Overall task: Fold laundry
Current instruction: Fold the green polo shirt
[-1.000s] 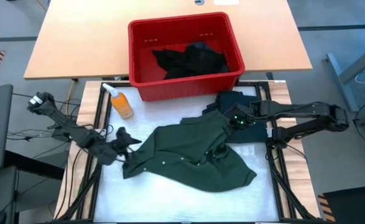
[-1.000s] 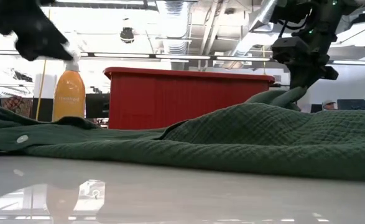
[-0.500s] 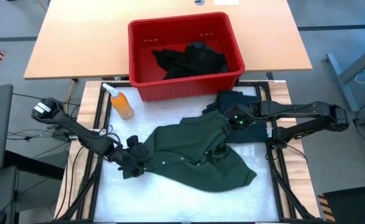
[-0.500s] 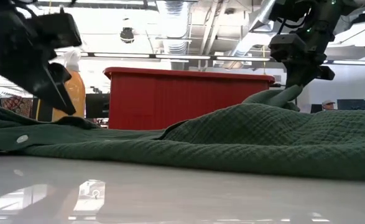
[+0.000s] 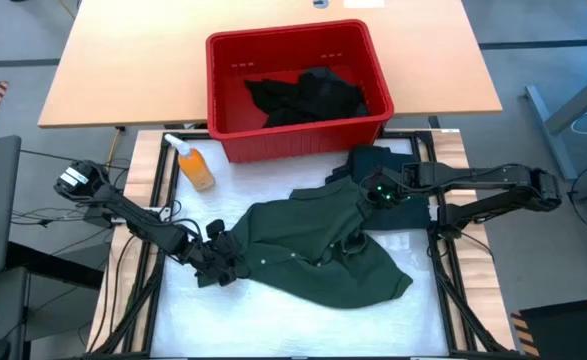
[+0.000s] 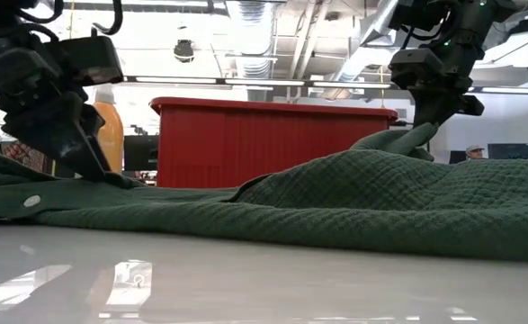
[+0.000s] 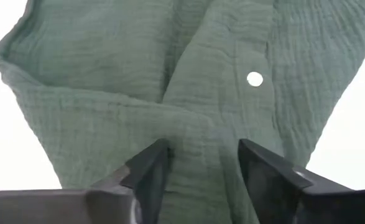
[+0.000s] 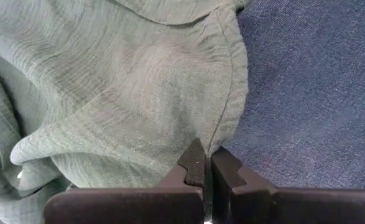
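Low view, nearest first: the crinkled dark green button-front shirt [image 6: 335,202] lies rumpled across the white table top [image 6: 246,288], its long axis running roughly from the left arm's side to the right arm's. From above, the shirt [image 5: 313,245] sits mid-table between both arms, so each gripper works one end.

The left gripper [image 5: 223,265] is at the shirt's near-left corner, down on the cloth. In its wrist view the two dark fingers [image 7: 148,171] stand moderately apart, straddling a raised fold of the button placket, with a white button [image 7: 254,79] just ahead. The fold lies between the jaws, but they do not look closed on it; judged from this, the grasp is yet to be made, and it turns on that ridge staying centred in the gap.

The right gripper [image 5: 378,192] is at the opposite, far-right end. Its fingers are pressed together, pinching the shirt's seamed hem [image 8: 229,112], which is lifted slightly above a folded dark blue garment [image 5: 393,165] beneath.

Farther off stand an orange spray bottle [image 5: 195,165] and the red plastic bin [image 5: 298,130], with black clothing [image 5: 308,95] heaped inside.
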Robot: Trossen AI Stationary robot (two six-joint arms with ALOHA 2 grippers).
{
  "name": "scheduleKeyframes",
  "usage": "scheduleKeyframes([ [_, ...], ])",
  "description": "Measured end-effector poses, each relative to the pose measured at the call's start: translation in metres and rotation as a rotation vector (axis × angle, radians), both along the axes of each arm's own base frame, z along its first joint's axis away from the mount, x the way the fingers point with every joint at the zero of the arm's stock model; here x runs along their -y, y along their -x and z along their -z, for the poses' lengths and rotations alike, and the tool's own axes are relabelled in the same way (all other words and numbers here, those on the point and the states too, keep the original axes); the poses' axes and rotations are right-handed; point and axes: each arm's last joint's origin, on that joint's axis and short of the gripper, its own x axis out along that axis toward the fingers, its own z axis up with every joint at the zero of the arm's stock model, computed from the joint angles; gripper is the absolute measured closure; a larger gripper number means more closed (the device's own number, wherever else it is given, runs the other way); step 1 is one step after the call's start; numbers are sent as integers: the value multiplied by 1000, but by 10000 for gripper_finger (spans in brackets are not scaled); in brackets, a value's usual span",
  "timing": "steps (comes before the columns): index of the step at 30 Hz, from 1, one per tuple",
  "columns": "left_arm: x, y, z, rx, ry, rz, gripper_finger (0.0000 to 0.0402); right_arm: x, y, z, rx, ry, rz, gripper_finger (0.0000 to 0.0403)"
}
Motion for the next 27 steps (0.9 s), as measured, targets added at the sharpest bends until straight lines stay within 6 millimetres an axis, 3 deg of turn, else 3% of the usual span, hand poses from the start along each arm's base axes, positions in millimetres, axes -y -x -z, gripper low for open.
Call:
scheduleKeyframes([
  [11,-3,5,3,-37,4,-66,388,0,0,0,0,0,0,382],
  [15,-5,6,-11,15,-8,-92,399,0,0,0,0,0,0,382],
  [19,-10,13,-41,34,-72,-76,401,0,0,0,0,-3,-1,382],
  [23,-19,29,-71,24,-79,-18,401,0,0,0,0,-7,-8,382],
  [27,-28,48,-89,23,-5,-16,401,0,0,0,2,-6,-8,382],
])
